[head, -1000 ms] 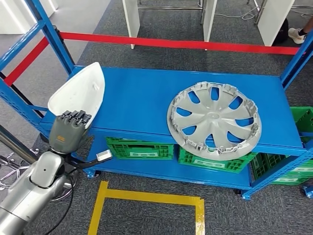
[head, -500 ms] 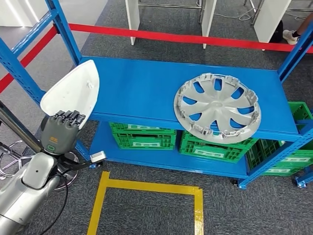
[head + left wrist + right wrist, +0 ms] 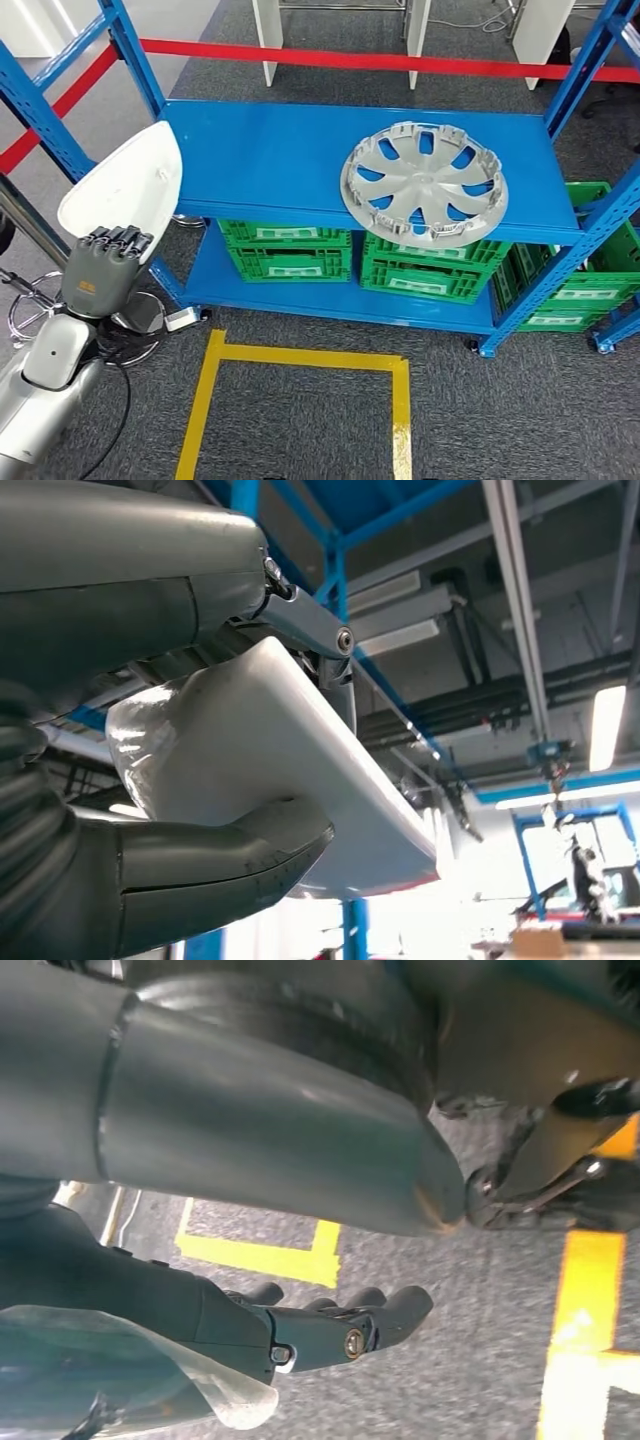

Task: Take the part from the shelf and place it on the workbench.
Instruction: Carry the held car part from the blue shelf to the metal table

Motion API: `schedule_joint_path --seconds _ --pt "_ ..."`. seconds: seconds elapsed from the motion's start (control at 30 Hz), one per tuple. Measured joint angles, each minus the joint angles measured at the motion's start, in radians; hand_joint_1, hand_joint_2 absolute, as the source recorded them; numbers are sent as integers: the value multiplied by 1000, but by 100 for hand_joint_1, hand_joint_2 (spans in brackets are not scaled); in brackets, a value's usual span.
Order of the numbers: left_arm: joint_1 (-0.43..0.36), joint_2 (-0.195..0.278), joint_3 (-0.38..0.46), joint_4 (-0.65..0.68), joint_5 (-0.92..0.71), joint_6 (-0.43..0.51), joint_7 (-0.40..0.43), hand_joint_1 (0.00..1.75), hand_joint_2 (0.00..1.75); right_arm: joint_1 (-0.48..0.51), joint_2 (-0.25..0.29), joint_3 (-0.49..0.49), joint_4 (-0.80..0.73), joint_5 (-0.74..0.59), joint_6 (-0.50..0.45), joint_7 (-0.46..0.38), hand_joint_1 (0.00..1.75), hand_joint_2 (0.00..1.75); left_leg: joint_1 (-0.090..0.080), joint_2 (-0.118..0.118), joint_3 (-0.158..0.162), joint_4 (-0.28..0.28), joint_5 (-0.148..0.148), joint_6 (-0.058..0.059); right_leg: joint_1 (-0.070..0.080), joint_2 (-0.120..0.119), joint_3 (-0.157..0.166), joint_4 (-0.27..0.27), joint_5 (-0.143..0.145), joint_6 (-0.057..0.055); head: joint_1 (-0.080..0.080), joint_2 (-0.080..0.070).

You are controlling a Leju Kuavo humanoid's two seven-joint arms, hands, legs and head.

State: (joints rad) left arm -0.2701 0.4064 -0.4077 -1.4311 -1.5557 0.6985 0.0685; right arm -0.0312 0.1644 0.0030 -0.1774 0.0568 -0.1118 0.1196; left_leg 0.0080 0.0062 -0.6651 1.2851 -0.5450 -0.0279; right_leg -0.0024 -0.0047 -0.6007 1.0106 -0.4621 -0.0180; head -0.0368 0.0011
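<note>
The part is a white, smooth shell (image 3: 124, 185). My left hand (image 3: 102, 275) grips its near end, and it is lifted off the left end of the blue shelf (image 3: 256, 160), beside the blue upright (image 3: 136, 50). In the left wrist view the white part (image 3: 302, 770) lies between the thick thumb (image 3: 189, 870) and the darker fingers above it. My right hand (image 3: 324, 1325) hangs over the grey floor, its fingers stretched out and holding nothing.
A silver hubcap (image 3: 423, 183) lies on the right half of the shelf top. Green crates (image 3: 290, 250) stand on the lower level. Yellow tape (image 3: 302, 357) marks a square on the carpet before the shelf. A red barrier tape (image 3: 340, 60) runs behind.
The whole picture has shifted, so the camera has moved. My left hand still holds the white part, which stood over the shelf's left end before and now sits left of it.
</note>
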Motion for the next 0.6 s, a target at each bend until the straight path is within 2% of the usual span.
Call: schedule_joint_path --seconds 0.03,0.07,0.1,0.13,0.17,0.2,0.23,0.27,0.3,0.33,0.37,0.4,0.43,0.47,0.5,0.53,0.57,0.6 --pt "2 2 5 -3 1 0 0 175 175 0 0 0 0 0 0 0 0 0 2 0 42 -48 24 1 0 0 -15 2 10 3 0 0" --pt "3 3 10 -8 2 0 -1 175 175 -1 0 0 0 0 0 -1 0 0 2 -1 97 -119 33 3 1 0 -27 3 20 8 0 0" --pt "4 5 15 -14 4 0 -3 175 175 -1 1 0 0 0 0 -2 0 0 1 -3 149 -196 27 7 2 0 -35 5 30 13 1 0" --pt "6 8 21 -20 6 0 -5 175 175 -2 1 0 0 0 -1 -3 0 0 -2 -4 189 -257 15 11 1 0 -41 5 41 18 1 0" --pt "8 11 27 -25 8 0 -7 175 175 -2 2 0 0 0 -2 -4 0 0 -6 -5 210 -296 3 16 0 0 -45 3 52 24 1 0" --pt "12 15 34 -30 10 0 -9 175 175 -2 3 0 0 1 -2 -4 0 0 -10 -6 213 -311 3 22 -3 0 -48 1 63 30 2 0" --pt "17 19 42 -35 13 0 -13 175 175 0 4 0 0 1 -2 -4 0 0 -12 -3 206 -314 12 29 -6 1 -52 1 66 35 1 0" --pt "21 23 50 -40 15 0 -16 175 175 1 4 0 1 2 -2 -4 0 0 -14 -1 197 -316 23 38 -9 2 -60 10 51 40 1 0" --pt "28 26 60 -48 19 0 -21 175 175 3 5 0 1 3 -2 -3 0 0 -14 2 186 -319 36 48 -10 3 -71 36 15 43 3 0" --pt "36 29 71 -57 22 0 -26 175 175 3 5 0 1 3 -2 -2 0 0 -15 4 172 -320 49 56 -10 3 -86 82 -36 43 4 0" --pt "47 32 82 -67 25 0 -31 175 175 3 5 0 1 3 -2 0 0 0 -17 4 157 -320 61 61 -10 3 -101 143 -91 43 6 0" --pt "60 34 93 -77 28 0 -35 175 175 3 5 0 2 3 -2 2 0 0 -20 6 141 -318 74 65 -9 3 -110 207 -130 43 8 0" --pt "74 36 104 -88 31 0 -40 175 175 2 5 0 2 4 -3 4 0 0 -23 7 124 -317 86 65 -8 3 -113 259 -143 41 8 0" --pt "88 37 115 -99 33 0 -45 175 175 2 5 0 2 5 -3 6 0 0 -25 8 105 -314 98 66 -6 3 -104 287 -132 39 8 0" --pt "100 37 128 -109 36 0 -50 175 175 1 5 0 2 7 -3 8 0 0 -27 8 85 -309 110 65 -4 3 -80 282 -103 35 8 0" --pt "112 37 141 -120 38 0 -56 175 175 1 5 0 2 8 -2 10 0 0 -27 8 67 -304 121 64 0 3 -39 245 -75 30 8 0" --pt "123 36 155 -129 40 0 -62 175 175 -1 4 0 1 10 -2 10 0 0 -28 7 50 -298 131 62 4 3 18 179 -63 24 8 0" --pt "132 36 168 -138 42 0 -67 175 175 -2 4 0 1 13 -1 10 0 0 -29 7 36 -292 140 59 8 3 80 98 -70 19 8 0"
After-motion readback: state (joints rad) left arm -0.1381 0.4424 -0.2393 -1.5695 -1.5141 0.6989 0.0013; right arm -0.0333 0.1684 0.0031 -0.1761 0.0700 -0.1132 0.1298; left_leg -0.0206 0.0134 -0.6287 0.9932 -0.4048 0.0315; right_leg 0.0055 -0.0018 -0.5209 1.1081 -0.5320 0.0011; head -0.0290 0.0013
